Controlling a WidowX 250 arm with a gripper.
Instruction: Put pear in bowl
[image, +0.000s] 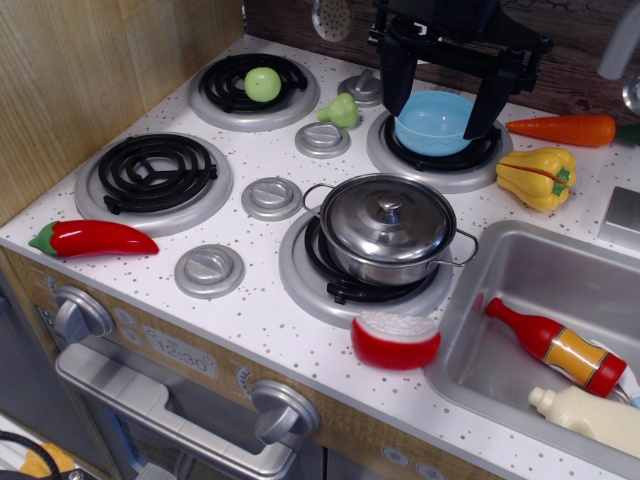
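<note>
The pear (263, 84) is a light yellow-green round toy fruit lying on the back left burner. The light blue bowl (432, 122) sits on the back right burner. My gripper (436, 112) hangs over the bowl, its two black fingers (396, 85) spread wide to either side of the bowl, open and empty. The pear lies well to the left of the gripper.
A small darker green piece (341, 111) lies between the back burners. A lidded steel pot (387, 227) sits on the front right burner, a red dish with white top (396, 340) before it. A red pepper (92, 238), carrot (563, 129), yellow pepper (538, 177) and sink (520, 330) with bottles surround.
</note>
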